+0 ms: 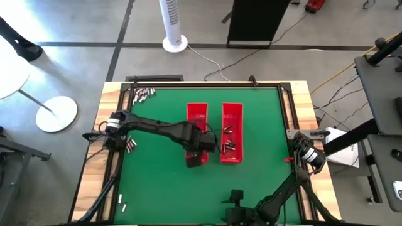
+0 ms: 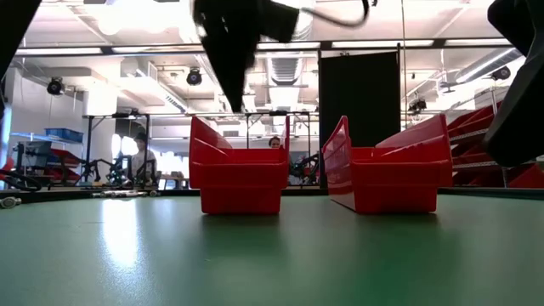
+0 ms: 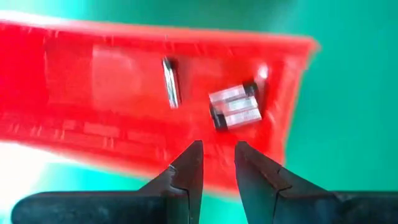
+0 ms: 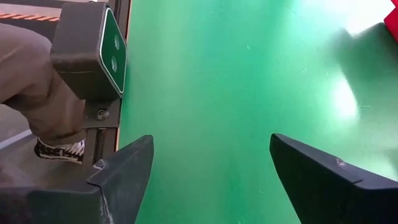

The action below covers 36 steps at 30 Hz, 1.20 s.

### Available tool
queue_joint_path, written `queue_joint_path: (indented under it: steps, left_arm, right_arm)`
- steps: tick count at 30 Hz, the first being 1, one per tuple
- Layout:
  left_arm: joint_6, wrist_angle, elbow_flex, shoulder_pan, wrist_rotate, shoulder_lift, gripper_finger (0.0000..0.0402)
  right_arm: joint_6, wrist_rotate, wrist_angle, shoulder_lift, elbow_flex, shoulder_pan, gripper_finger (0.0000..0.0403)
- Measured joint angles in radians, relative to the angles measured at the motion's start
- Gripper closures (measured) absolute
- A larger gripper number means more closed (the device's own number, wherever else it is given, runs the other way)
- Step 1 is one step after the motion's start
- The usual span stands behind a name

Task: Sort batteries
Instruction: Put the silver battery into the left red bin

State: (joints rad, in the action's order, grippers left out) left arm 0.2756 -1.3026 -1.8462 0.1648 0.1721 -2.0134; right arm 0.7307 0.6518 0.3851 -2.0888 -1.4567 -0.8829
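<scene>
Jaws: left gripper narrow and empty over left tray; right gripper wide, idle at bench's near edge. Some batteries binned; clusters remain at far-left corner and left edge. Partway.

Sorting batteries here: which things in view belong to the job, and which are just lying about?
Job:
- left red tray, batteries in it
- right red tray, batteries in it
- loose batteries at the mat's far left corner
- left gripper, open over the left tray

Lying about:
- white tower fan
- right gripper, parked open
</scene>
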Motion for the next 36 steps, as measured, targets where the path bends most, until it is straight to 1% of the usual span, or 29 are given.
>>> queue_joint_path:
  steps: [2,4,6,7,11,14,18,20,22,24,26,29,31,33,36]
  left_arm:
    - [0.033,-0.090,-0.051,0.041,-0.002,0.009,0.0329]
    - [0.068,-0.185,-0.095,0.094,-0.028,0.025,0.0329]
    - [0.132,-0.269,-0.115,0.160,-0.059,0.047,0.0329]
    - [0.170,-0.279,-0.117,0.196,-0.081,0.059,0.0329]
    - [0.379,-0.231,-0.090,0.357,-0.182,0.116,0.0329]
    - [0.575,-0.242,-0.050,0.489,-0.185,0.144,0.0328]
    - [0.869,-0.231,0.023,0.642,-0.194,0.146,0.0328]
    - [1.031,-0.208,0.075,0.696,-0.247,0.148,0.0328]
    - [1.136,-0.147,0.139,0.738,-0.314,0.149,0.0328]
    - [1.182,-0.058,0.211,0.762,-0.356,0.148,0.0328]
    - [1.197,0.031,0.279,0.771,-0.386,0.148,0.0328]
    - [1.183,0.122,0.375,0.770,-0.382,0.148,0.0328]
    - [1.162,0.161,0.435,0.759,-0.402,0.148,0.0328]
    - [1.158,0.163,0.502,0.748,-0.455,0.154,0.0328]
    - [1.161,0.172,0.606,0.734,-0.589,0.171,0.0328]
  right_arm:
    - [0.000,0.000,0.000,0.000,0.000,0.000,0.0082]
    - [0.001,0.000,0.000,0.000,0.000,0.000,0.0078]
    - [0.001,0.001,0.000,0.000,0.000,0.000,0.0076]
    - [0.001,0.002,0.000,0.000,0.000,0.000,0.0076]
    - [0.001,0.002,0.000,0.000,0.000,0.000,0.0079]
    - [0.002,0.003,0.002,0.000,0.000,-0.001,0.0083]
    - [0.001,0.003,0.003,0.000,0.002,0.000,0.0085]
    - [-0.003,0.003,0.003,0.000,0.002,0.001,0.0082]
    - [-0.008,0.003,0.002,0.000,0.002,0.006,0.0078]
    - [-0.010,0.003,0.002,0.000,0.002,0.013,0.0074]
    - [-0.010,0.003,0.002,0.000,0.002,0.020,0.0072]
    - [-0.010,0.003,0.002,0.000,0.002,0.029,0.0073]
    - [-0.014,0.003,0.001,0.000,0.002,0.033,0.0075]
    - [-0.016,0.003,-0.001,0.000,0.002,0.033,0.0077]
    - [-0.017,0.002,-0.001,0.000,0.002,0.033,0.0077]
